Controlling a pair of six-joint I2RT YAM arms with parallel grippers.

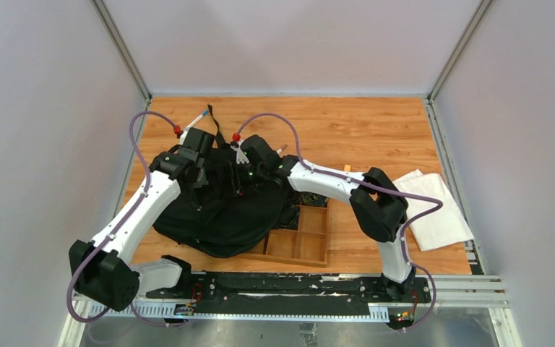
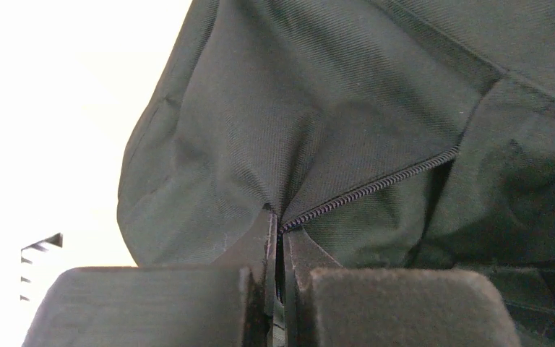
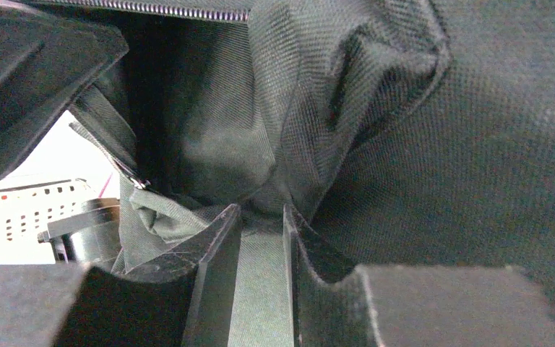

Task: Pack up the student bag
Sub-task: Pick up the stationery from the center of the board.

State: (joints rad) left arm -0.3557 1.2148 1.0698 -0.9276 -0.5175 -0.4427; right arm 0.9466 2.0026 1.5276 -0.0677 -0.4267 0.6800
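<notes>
The student bag (image 1: 220, 213), a large floppy all-black fabric backpack with long black straps, lies slumped on the orange-brown wooden tabletop (image 1: 376, 130), toward 9 o'clock of the table's centre. Its 4 o'clock edge drapes over a corner of a shallow wooden compartment tray (image 1: 305, 242). One thin black strap (image 1: 214, 119) trails off the bag toward 12 o'clock. Just beside the strap, at 11 o'clock, lies a slim white pen-like object with a blue end (image 1: 199, 116). A folded white cloth (image 1: 435, 211) rests well apart at the table's 3 o'clock edge. Both arms reach in over the far part of the bag, the left from 8 o'clock and the right from 4 o'clock. In its wrist view the left gripper (image 2: 278, 233) has its dark fingers (image 2: 256, 249) pressed together, pinching the bag's cloth just where a black zipper line (image 2: 376, 184) runs into the fingertips toward 2 o'clock. The right gripper (image 3: 260, 217) stands with a narrow gap between its fingers (image 3: 220, 235), not yet holding anything, with the bag's fabric (image 3: 259, 289) showing through the gap. More woven black cloth bulges at 12 o'clock, and another zipper edge (image 3: 152, 7) shows along the top of that view.
</notes>
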